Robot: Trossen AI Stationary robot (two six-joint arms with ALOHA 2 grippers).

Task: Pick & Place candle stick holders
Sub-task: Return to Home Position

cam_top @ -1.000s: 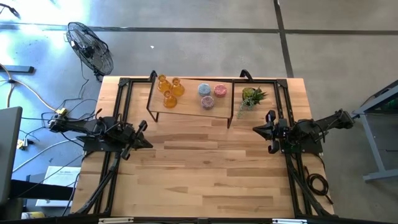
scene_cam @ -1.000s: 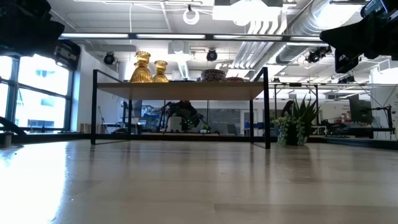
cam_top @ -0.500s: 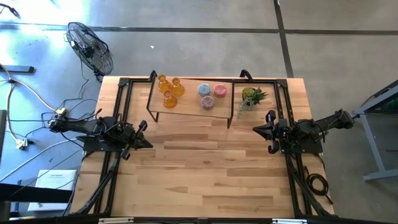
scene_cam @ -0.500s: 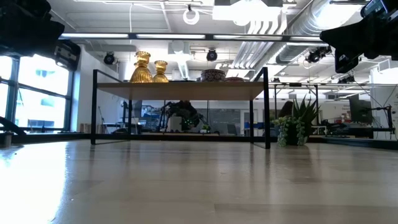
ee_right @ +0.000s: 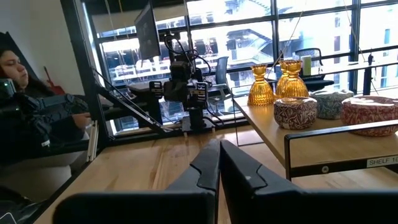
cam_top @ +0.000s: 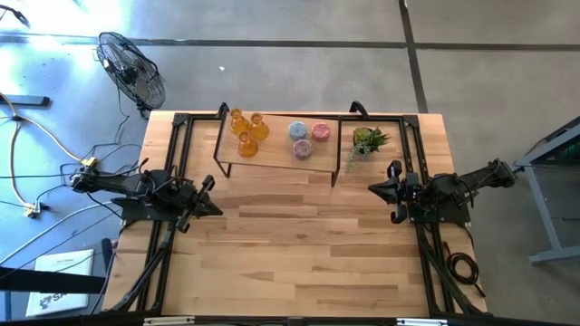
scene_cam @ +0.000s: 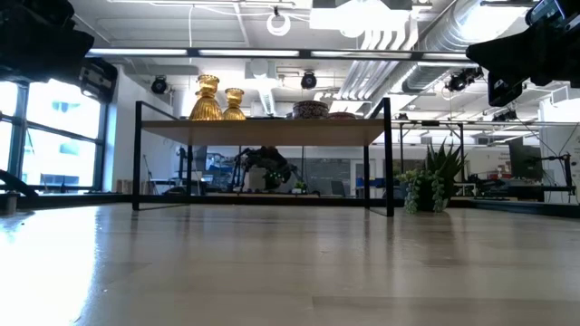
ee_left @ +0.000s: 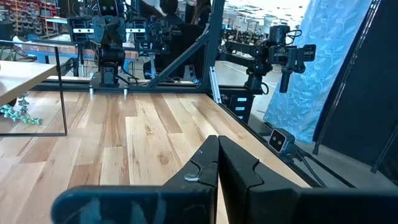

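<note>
Six candle stick holders (cam_top: 256,127) up on the shelf (cam_top: 276,156): 3 amber at its left end, 3 squat round ones nearer its right. Left claw (ee_left: 217,140) closed, empty, over the desk (cam_top: 290,244) off the shelf's front-left. Right claw (ee_right: 219,144) closed, empty, off its front-right. Plant (cam_top: 367,140) just beside the shelf's right end.

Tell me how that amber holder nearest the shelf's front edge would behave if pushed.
The amber holder looks like glass: probably stiff, slick and breakable. Its narrow neck over a wider base suggests it might tip if pushed high. The other two amber holders stand close, so it could knock them.
</note>
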